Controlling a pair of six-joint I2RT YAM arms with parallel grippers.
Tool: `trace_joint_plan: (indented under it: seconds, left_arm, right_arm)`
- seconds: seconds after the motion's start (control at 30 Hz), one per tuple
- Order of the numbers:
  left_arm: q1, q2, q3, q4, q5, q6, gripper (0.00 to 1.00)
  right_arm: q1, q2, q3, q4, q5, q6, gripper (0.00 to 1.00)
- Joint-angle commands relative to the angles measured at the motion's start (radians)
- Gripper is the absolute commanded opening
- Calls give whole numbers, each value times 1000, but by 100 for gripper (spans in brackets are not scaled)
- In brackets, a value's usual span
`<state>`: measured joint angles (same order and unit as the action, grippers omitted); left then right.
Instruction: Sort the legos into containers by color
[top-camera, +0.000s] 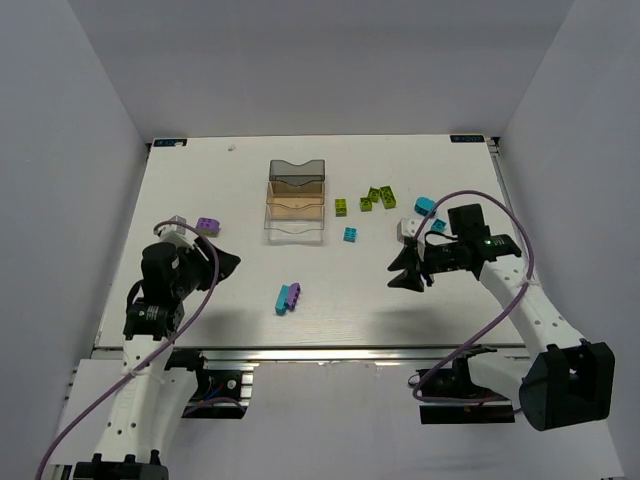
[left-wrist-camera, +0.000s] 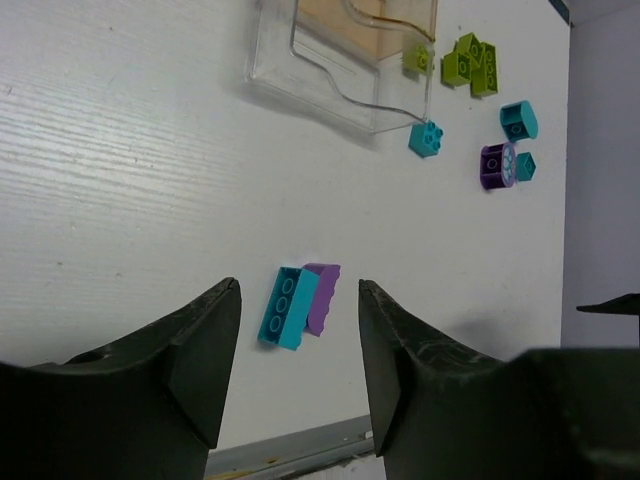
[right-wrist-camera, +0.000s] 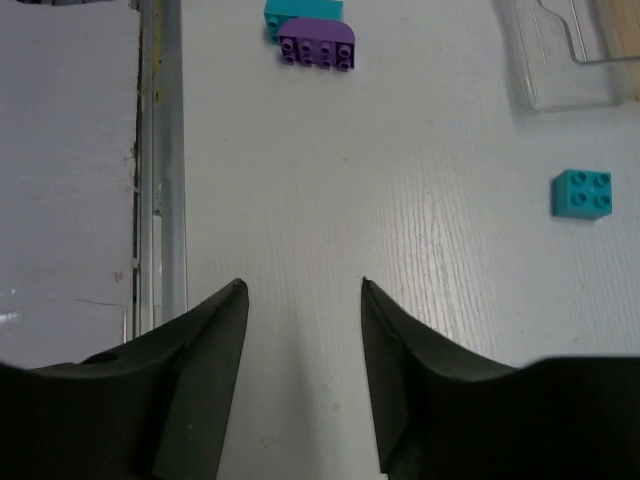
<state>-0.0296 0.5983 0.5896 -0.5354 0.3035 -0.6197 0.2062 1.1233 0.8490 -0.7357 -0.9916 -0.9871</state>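
Three containers stand in a row: smoky grey (top-camera: 297, 174), amber (top-camera: 297, 203) and clear (top-camera: 297, 230) (left-wrist-camera: 330, 75). A cyan lego (top-camera: 283, 299) (left-wrist-camera: 288, 307) lies against a purple lego (top-camera: 294, 292) (left-wrist-camera: 323, 296) near the front edge. Lime green legos (top-camera: 375, 198) (left-wrist-camera: 470, 62) lie right of the containers, with a cyan one (top-camera: 351, 234) (right-wrist-camera: 582, 193) and two more cyan (top-camera: 425, 206). Another purple lego (top-camera: 207, 226) lies far left. My left gripper (top-camera: 233, 262) (left-wrist-camera: 298, 285) is open and empty, pointing at the cyan and purple pair. My right gripper (top-camera: 397, 278) (right-wrist-camera: 301, 283) is open and empty above bare table.
A purple piece with a light blue face (left-wrist-camera: 497, 165) lies by the right arm's wrist. The table's metal front rail (right-wrist-camera: 160, 160) runs close to the right gripper. White walls enclose the table on three sides.
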Motion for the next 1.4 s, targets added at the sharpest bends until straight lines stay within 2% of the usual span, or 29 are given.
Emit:
trace_joint_plan:
  seconds: [0.0, 0.1, 0.23, 0.3, 0.47, 0.57, 0.8, 0.97, 1.37]
  left_arm:
    - [-12, 15, 0, -34, 20, 18, 61]
    - [-42, 32, -11, -34, -1, 2, 62]
    - [-119, 75, -17, -11, -65, -40, 63]
    - [-165, 113, -13, 9, -107, -55, 63]
    - [-360, 215, 15, 35, -263, -91, 64]
    - [-441, 268, 19, 43, -300, -77, 74]
    - [-627, 422, 70, 49, -458, -55, 76]
    - [-710, 547, 124, 20, -524, 11, 76]
    - [-783, 583, 82, 23, -526, 89, 69]
  right_arm:
    - [56, -8, -11, 59, 0, 63, 57]
    - [90, -28, -36, 157, 83, 175, 79]
    - [121, -17, -45, 193, 126, 232, 87]
    - [137, -11, -45, 196, 146, 234, 88]
    - [165, 15, -28, 203, 166, 245, 88]
    - [170, 26, -28, 208, 169, 254, 88]
    - [170, 26, -60, 248, 166, 288, 89]
    - [170, 35, -57, 240, 177, 286, 89]
    - [168, 67, -47, 242, 194, 283, 89]
